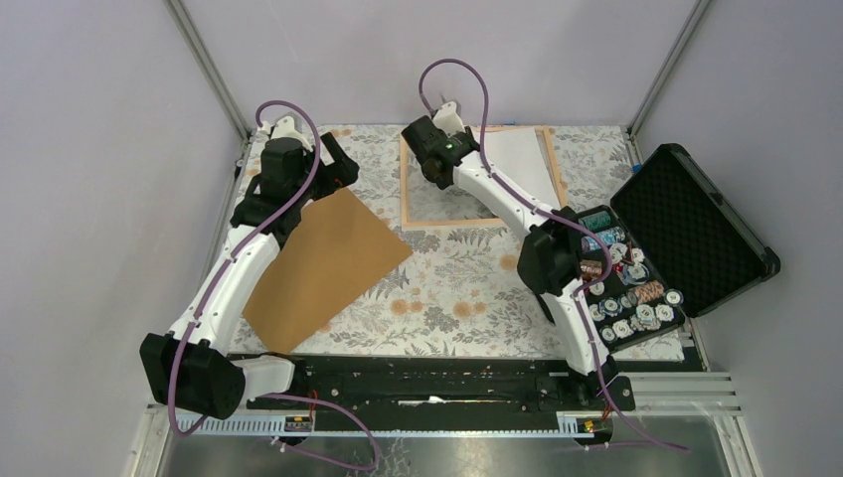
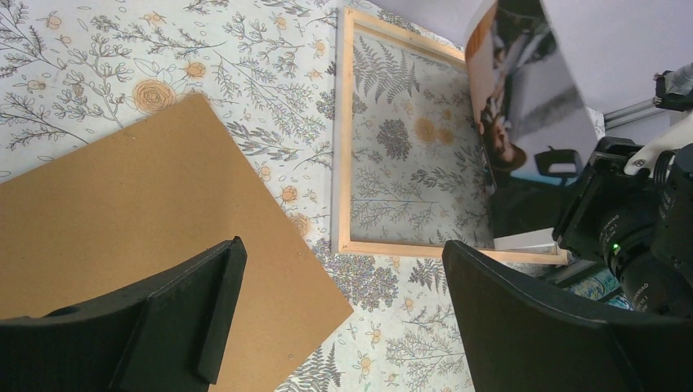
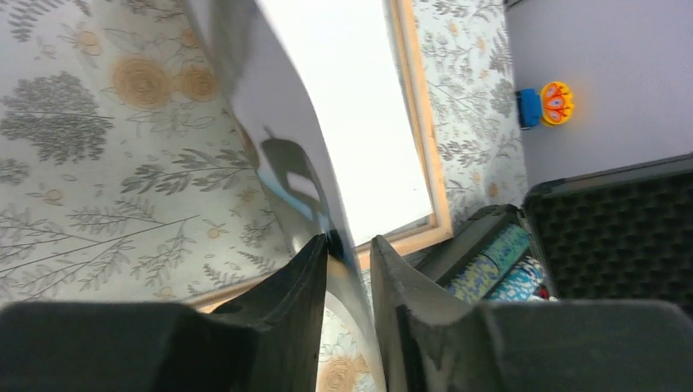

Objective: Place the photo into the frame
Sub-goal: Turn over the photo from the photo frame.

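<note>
The photo stands tilted over the right part of the light wood frame, which lies flat on the flowered cloth. Seen from the left wrist, the photo shows its dark printed face and rises from the frame's right side. My right gripper hangs over the frame. Its jaws are slightly parted. The photo's lower edge runs between them, against the left finger and clear of the right one. My left gripper is wide open above the brown board's corner, holding nothing.
The brown board lies flat left of the frame, partly under my left arm. An open black foam-lined case with poker chips sits at the right edge. Grey walls close in the back and both sides.
</note>
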`<state>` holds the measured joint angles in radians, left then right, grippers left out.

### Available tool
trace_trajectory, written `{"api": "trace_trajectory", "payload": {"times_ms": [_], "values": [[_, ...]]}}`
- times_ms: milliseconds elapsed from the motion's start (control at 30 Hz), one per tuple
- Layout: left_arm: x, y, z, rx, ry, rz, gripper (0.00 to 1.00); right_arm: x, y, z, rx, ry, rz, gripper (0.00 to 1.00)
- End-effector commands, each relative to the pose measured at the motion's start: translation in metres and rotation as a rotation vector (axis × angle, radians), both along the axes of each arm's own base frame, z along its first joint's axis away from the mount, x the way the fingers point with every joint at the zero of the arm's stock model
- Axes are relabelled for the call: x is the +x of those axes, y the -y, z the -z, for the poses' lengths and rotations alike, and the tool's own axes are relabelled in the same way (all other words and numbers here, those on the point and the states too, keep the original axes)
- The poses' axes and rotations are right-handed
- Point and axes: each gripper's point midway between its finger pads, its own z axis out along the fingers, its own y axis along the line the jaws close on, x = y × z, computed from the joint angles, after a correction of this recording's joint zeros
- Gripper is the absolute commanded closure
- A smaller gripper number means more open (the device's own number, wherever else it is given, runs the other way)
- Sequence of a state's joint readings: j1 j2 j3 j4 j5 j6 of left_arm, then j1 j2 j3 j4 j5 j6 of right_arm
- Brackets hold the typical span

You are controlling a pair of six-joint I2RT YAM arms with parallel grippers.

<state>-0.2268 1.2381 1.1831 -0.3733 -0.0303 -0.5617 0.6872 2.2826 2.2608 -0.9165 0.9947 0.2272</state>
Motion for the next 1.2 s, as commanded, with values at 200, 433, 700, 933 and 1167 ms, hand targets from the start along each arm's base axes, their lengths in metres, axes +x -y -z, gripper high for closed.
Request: {"api": "trace_trajectory", "payload": {"times_ms": [200,433,700,933,1167], "values": [[0.003,-0.006,-0.028,-0.007,0.081,-0.024,0.01,0.007,-0.116,0.027,0.512,-0.169,-0.359,0.01],[0.006,-0.001,-0.022,-0.016,0.07,-0.002,0.01,-0.013,-0.159,-0.015,0.931,-0.234,-0.584,0.0],[0.007,0.012,-0.016,-0.047,0.056,0.057,0.01,-0.042,-0.126,0.025,1.105,-0.343,-0.527,0.03],[0.008,0.018,-0.008,-0.064,0.034,0.08,0.01,-0.071,-0.14,0.064,1.253,-0.447,-0.558,0.1],[0.009,0.017,-0.005,-0.057,0.031,0.076,0.01,-0.046,-0.15,0.106,1.228,-0.465,-0.499,0.45]]}}
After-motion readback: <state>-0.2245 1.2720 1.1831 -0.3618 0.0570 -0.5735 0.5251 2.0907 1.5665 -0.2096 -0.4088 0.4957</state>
